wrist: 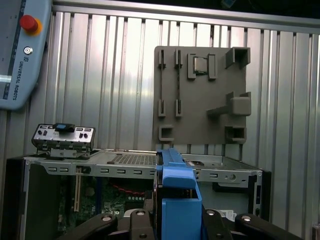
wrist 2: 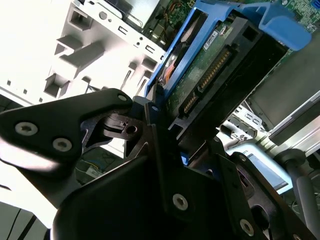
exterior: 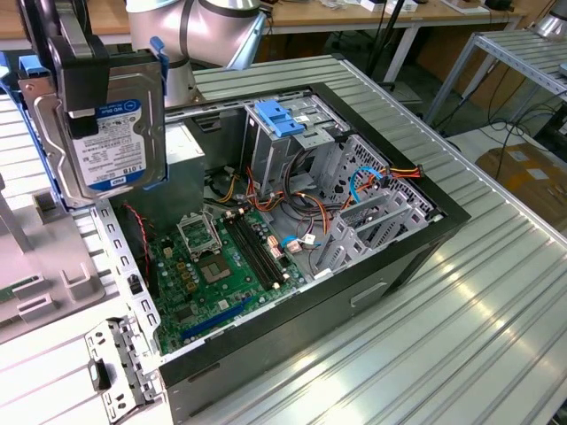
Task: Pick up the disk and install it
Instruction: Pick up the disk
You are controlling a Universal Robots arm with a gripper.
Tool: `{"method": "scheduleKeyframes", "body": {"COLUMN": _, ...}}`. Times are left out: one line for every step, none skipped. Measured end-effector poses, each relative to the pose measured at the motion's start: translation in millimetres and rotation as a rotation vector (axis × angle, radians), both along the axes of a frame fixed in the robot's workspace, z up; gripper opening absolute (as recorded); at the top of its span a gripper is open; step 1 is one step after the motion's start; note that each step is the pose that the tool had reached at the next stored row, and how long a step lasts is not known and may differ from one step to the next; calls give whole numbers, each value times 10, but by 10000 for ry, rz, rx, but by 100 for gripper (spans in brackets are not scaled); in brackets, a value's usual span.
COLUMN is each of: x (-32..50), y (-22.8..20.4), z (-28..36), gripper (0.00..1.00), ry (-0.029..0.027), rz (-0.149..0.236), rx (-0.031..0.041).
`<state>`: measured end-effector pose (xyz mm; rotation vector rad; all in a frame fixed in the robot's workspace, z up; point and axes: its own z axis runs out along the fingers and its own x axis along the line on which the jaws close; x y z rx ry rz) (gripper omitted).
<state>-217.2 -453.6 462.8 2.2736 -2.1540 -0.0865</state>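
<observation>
Silver rectangular hard drive framed in bright blue plastic rails (exterior: 115,124) hangs on edge, pinched between the black gripper's (wrist 2: 177,135) jaws, above the open black computer case (exterior: 443,217). Carrying looks to be the step in hand; seating it would call for aligning the rails with the grey metal drive cage (exterior: 264,150).

Staring at a ribbed aluminium tabletop (exterior: 461,336) in the exterior view, catching loads of glare around 5 o'clock. Spotting wooden desks (exterior: 354,16) running along 12 o'clock, another slatted metal table (exterior: 527,53) sitting at 2, black cables (exterior: 509,133) trailing over pale floor (exterior: 469,146) near 3.
</observation>
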Motion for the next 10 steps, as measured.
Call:
{"method": "scheduleKeyframes", "body": {"x": 5, "y": 0, "z": 1, "gripper": 37, "ry": 1, "rz": 0, "rx": -1}}
{"method": "scheduleKeyframes", "body": {"x": 10, "y": -1, "z": 0, "gripper": 37, "ry": 1, "rz": 0, "rx": -1}}
{"method": "scheduleKeyframes", "body": {"x": 19, "y": -1, "z": 0, "gripper": 37, "ry": 0, "rz": 0, "rx": 0}}
{"method": "scheduleKeyframes", "body": {"x": 24, "y": -1, "z": 0, "gripper": 37, "ry": 0, "rz": 0, "rx": 0}}
{"method": "scheduleKeyframes", "body": {"x": 29, "y": -2, "z": 0, "gripper": 37, "ry": 0, "rz": 0, "rx": -1}}
{"method": "scheduleKeyframes", "body": {"x": 35, "y": -2, "z": 0, "gripper": 37, "ry": 0, "rz": 0, "rx": -1}}
{"method": "scheduleKeyframes", "body": {"x": 40, "y": -2, "z": 0, "gripper": 37, "ry": 0, "rz": 1, "rx": 0}}
{"method": "scheduleKeyframes", "body": {"x": 51, "y": -3, "z": 0, "gripper": 37, "ry": 0, "rz": 0, "rx": 0}}
{"method": "scheduleKeyframes", "body": {"x": 63, "y": -3, "z": 0, "gripper": 37, "ry": 0, "rz": 0, "rx": 0}}
{"method": "scheduleKeyframes", "body": {"x": 69, "y": -3, "z": 0, "gripper": 37, "ry": 0, "rz": 0, "rx": 0}}
